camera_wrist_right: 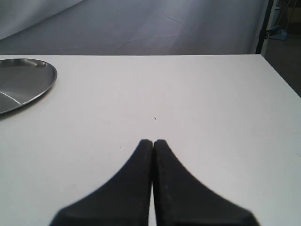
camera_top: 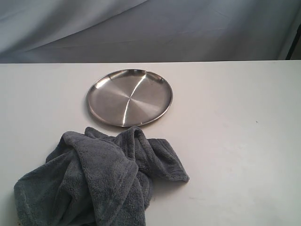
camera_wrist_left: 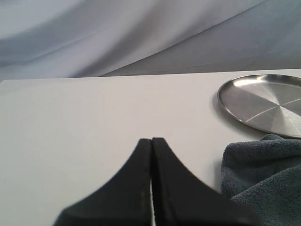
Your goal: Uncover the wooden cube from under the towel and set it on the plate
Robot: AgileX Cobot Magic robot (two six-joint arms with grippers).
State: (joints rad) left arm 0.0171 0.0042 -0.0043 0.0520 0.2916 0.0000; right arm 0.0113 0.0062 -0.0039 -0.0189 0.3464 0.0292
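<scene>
On the white table [camera_top: 235, 141], the towel [camera_top: 99, 183] lay bunched in a heap at the near left, one fold almost at the rim of the plate [camera_top: 129, 97]. The wooden cube wasn't visible, prob. hidden under that heap. The plate sat bare, ready to receive it. Left claw [camera_wrist_left: 151, 140] was closed & empty near the towel; right claw [camera_wrist_right: 153, 141] closed & empty over bare table. Wide free room lay to the right, w/ the far edge behind the plate.
</scene>
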